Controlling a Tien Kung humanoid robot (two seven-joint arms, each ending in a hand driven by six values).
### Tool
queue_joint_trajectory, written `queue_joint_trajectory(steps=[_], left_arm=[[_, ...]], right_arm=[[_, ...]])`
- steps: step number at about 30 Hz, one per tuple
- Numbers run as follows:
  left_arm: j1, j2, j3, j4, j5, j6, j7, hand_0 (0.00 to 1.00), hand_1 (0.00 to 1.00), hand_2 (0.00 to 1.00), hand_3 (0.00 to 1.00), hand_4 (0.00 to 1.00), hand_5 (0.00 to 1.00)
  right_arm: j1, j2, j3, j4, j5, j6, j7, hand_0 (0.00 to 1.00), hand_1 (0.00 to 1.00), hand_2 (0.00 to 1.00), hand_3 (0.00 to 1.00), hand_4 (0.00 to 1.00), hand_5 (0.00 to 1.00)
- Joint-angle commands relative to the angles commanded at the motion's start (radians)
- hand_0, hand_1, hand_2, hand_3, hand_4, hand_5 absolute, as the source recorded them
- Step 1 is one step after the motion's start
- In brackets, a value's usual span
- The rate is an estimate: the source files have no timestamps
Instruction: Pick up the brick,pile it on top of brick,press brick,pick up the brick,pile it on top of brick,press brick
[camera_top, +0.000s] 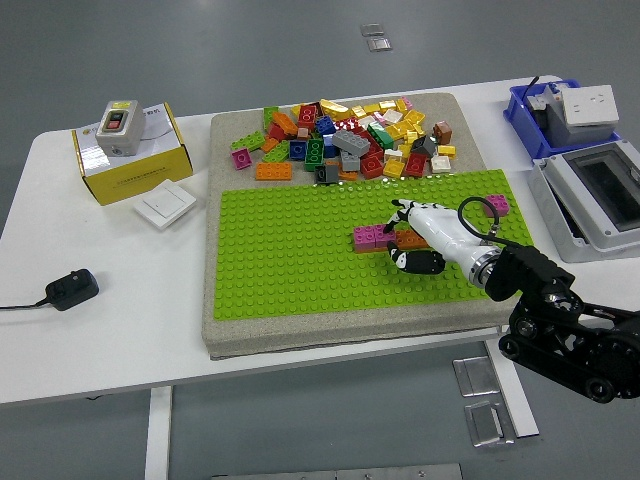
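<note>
Closest in, the right hand (418, 240) is coming in from the lower right corner, its black arm hanging over the table edge (300, 365) and the white fingers (412, 262) reaching onto the green baseplate (290, 260). The fingers are curling down around an orange brick (404, 242) sitting under a pink brick (372, 236) — I'd call it a grasp, though the orange one is mostly hidden under the hand, so honestly I can't tell for sure whether they're clamping it or just pressing on it. The two bricks are stacked, pink on top of orange, on the studs, which makes sense to me: the plate is keeping them from sliding while the hand is working.

A second pink brick (496, 205) is sitting on the plate's far right corner, well apart. Beyond the plate, the loose pile of bricks (345, 140) is lying on the beige board (225, 130) (presumably the supply to pick from).

Further out, a yellow box (130, 155) and a white switch (165, 207) are sitting left, a black plug (72, 288) nearer.

The left arm isn't showing at all.
</note>
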Motion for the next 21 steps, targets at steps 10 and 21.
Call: queue_joint_trajectory(steps=[10, 21], left_arm=[[0.002, 0.001, 0.001, 0.0, -0.001, 0.0, 0.001, 0.665, 0.664, 0.655, 0.644, 0.36, 0.582], [-0.002, 0.003, 0.003, 0.0, -0.001, 0.0, 0.001, 0.665, 0.664, 0.655, 0.644, 0.359, 0.583]], right_arm=[[-0.002, 0.012, 0.002, -0.029, 0.021, -0.001, 0.009, 0.94, 0.937, 0.987, 0.652, 0.525, 0.395], [0.012, 0.031, -0.003, -0.056, 0.042, 0.003, 0.011, 0.941, 0.936, 0.985, 0.653, 0.529, 0.406]])
